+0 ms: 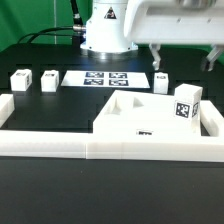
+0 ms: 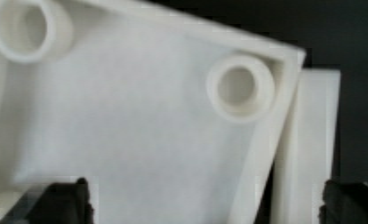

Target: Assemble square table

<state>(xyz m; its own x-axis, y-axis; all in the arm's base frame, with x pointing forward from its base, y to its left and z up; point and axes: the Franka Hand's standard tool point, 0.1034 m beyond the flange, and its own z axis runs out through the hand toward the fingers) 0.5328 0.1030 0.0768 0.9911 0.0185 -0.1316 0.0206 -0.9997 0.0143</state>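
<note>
On the black table [image 1: 50,108], the square table's thick white slab [image 1: 135,120] lies in the border wall's [image 1: 60,145] corner at the exterior view's right, likely stiff, smooth and fairly light, best gripped across an edge by the wide-open, empty pincer [image 1: 156,62] hovering over it.

The tabletop [image 2: 128,120] overruns the wrist view's edges, blurred.

no words, brands or numbers could be read. only black-and-white square tags [image 1: 187,107] showed: several on the marker board [image 1: 105,78], one or two on each leg [image 1: 20,79], and a small one on the edge of the table top [image 1: 120,125], in front of that board.
</note>
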